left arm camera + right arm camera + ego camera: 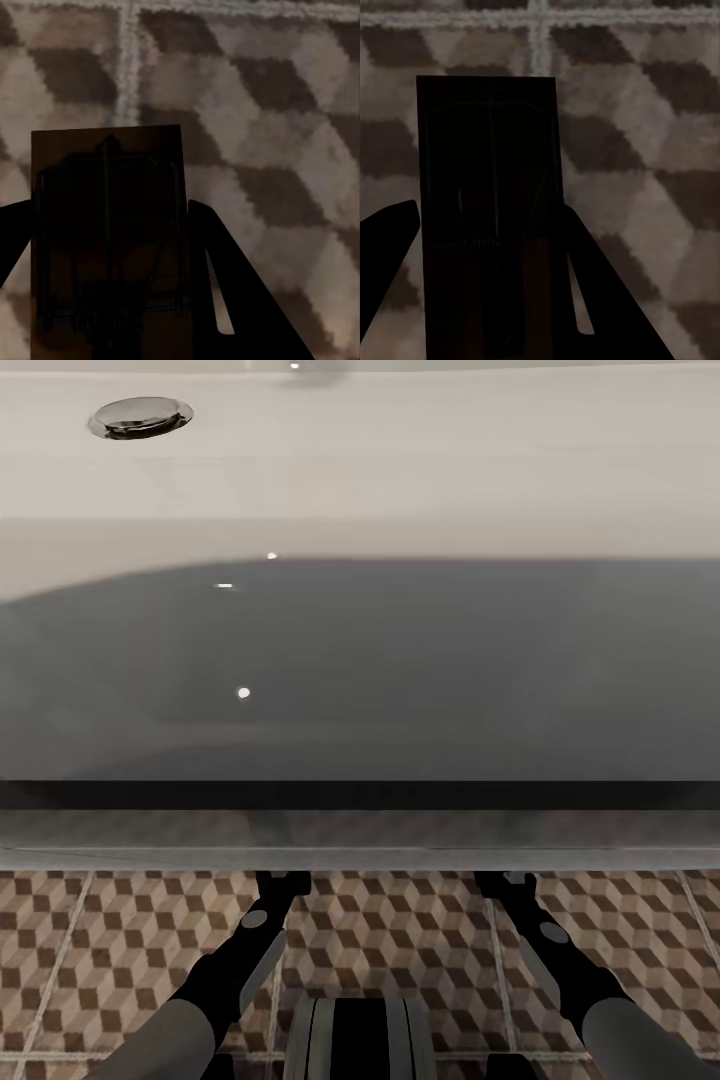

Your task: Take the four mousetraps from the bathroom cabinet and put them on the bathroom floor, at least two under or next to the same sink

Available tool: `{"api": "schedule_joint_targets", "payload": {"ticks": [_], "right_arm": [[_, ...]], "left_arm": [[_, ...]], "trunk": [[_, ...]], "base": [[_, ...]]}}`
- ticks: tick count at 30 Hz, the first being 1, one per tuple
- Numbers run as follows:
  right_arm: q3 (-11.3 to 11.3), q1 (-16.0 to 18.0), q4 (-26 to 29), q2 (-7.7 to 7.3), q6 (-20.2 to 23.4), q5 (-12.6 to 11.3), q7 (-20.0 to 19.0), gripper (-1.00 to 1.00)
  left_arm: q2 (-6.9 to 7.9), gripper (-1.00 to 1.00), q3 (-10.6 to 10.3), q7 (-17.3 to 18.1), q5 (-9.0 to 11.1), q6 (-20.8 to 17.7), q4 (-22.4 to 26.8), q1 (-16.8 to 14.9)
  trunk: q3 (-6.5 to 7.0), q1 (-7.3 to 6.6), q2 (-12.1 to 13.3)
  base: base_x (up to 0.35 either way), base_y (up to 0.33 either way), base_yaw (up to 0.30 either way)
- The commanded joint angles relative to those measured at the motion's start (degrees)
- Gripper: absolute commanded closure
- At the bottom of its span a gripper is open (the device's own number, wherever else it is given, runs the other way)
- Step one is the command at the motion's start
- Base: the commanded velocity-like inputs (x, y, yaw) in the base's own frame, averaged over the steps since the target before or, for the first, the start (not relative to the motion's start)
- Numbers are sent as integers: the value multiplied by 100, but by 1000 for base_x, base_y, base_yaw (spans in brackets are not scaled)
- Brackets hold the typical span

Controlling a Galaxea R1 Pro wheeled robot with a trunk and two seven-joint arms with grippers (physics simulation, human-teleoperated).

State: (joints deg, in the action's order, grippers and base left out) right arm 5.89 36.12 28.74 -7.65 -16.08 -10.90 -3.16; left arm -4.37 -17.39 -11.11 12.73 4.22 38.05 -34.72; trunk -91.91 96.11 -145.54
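Each end effector is clamped on a flat brown wooden mousetrap, left [106, 240] and right [487, 217], above the cube-patterned tiled bathroom floor [120, 950]; the head view adds a white basin [400, 450].

Both arms extended forward and downward in head view, forearms converging slightly, wrists hidden beneath a pale ledge. Left gripper [112, 247]: dark fingers [247, 300] either side of a mousetrap [105, 225], jaws closed on it. Right gripper [487, 255]: same arrangement, jaws clamped on second mousetrap [487, 187].

white tub [400, 480] | chrome drain [140, 416] | interior dark, perhaps shadowed
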Motion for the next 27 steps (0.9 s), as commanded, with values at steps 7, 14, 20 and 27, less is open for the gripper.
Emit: {"api": "schedule_joint_targets", "payload": {"ticks": [7, 14, 20, 27], "right_arm": [[0, 0, 10, 0, 0, 4, 0, 100], [0, 0, 20, -4, 0, 8, -5, 100], [-5, 0, 30, -7, 2, 9, -8, 100], [-8, 1, 35, -9, 0, 9, -9, 100]], "left_arm": [[-39, 100, -1, -11, -28, -25, 0, -1], [-46, 100, -1, -14, -34, -26, 0, 0], [-46, 100, -1, -14, -38, -26, 0, 0], [-46, 100, -1, -14, -42, -26, 0, 0]], "trunk": [[0, 0, 0], [0, 0, 0], [0, 0, 0], [0, 0, 0]], "base": [[0, 0, 0], [0, 0, 0], [0, 0, 0], [0, 0, 0]]}}
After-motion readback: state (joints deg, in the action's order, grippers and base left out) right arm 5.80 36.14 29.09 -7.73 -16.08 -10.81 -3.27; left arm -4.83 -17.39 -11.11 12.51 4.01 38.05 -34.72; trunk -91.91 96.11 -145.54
